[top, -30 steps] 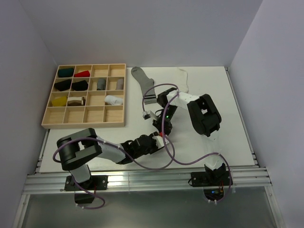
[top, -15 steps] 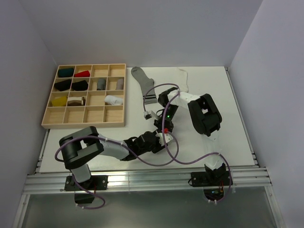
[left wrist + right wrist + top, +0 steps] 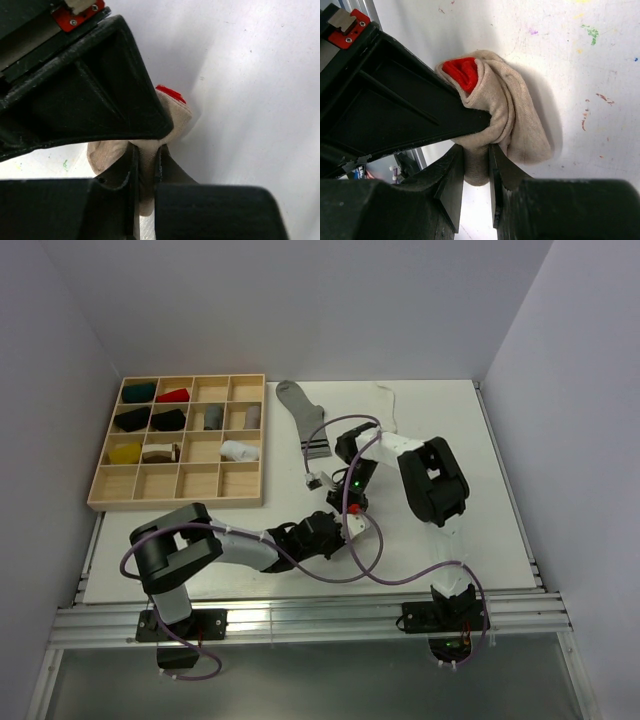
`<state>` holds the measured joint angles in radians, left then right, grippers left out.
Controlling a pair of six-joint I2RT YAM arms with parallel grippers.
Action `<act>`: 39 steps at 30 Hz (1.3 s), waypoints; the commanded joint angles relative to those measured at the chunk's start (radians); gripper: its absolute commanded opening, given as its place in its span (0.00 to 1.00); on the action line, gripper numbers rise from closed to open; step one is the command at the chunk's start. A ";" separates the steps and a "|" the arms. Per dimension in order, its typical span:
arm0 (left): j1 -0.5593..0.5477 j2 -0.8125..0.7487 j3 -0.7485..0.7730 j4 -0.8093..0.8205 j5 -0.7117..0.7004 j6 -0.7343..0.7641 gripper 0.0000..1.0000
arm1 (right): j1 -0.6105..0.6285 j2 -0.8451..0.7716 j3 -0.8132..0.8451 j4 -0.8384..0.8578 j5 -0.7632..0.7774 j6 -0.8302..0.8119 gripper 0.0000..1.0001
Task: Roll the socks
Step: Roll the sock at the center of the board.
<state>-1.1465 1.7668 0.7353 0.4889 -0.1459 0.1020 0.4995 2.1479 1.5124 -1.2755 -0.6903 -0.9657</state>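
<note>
The beige sock (image 3: 520,120) is bunched into a small roll on the white table, with its red end (image 3: 462,70) tucked at the top. My right gripper (image 3: 476,150) is slightly open around a fold of it. My left gripper (image 3: 146,150) is shut on another fold of the same sock (image 3: 177,115). In the top view both grippers meet at the sock (image 3: 350,511), the left (image 3: 336,529) from the lower left and the right (image 3: 350,497) from above. A long grey-white sock with dark stripes (image 3: 300,415) lies flat behind them, untouched.
A wooden compartment tray (image 3: 100,480) at the back left holds several rolled socks. A plain white sock (image 3: 388,406) lies at the back, near the right arm. A purple cable (image 3: 385,570) loops over the table in front.
My left gripper has moved right and a little away from me, closing in on the right gripper. The sock bundle between them has tightened. The right gripper barely moved.
</note>
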 commanded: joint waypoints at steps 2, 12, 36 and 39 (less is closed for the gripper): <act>0.036 0.069 0.001 -0.162 0.126 -0.093 0.00 | 0.019 -0.023 -0.046 0.143 0.026 0.018 0.31; 0.097 0.040 -0.031 -0.168 0.285 -0.205 0.00 | -0.076 -0.195 -0.093 0.222 0.005 0.100 0.46; 0.217 0.109 0.110 -0.337 0.488 -0.281 0.00 | -0.361 -0.850 -0.595 0.663 -0.048 0.214 0.51; 0.226 0.141 0.139 -0.374 0.532 -0.286 0.00 | -0.361 -0.940 -0.661 0.671 -0.090 0.157 0.53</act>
<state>-0.9272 1.8252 0.8822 0.3344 0.3332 -0.1616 0.1379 1.2755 0.9009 -0.6910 -0.7300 -0.7742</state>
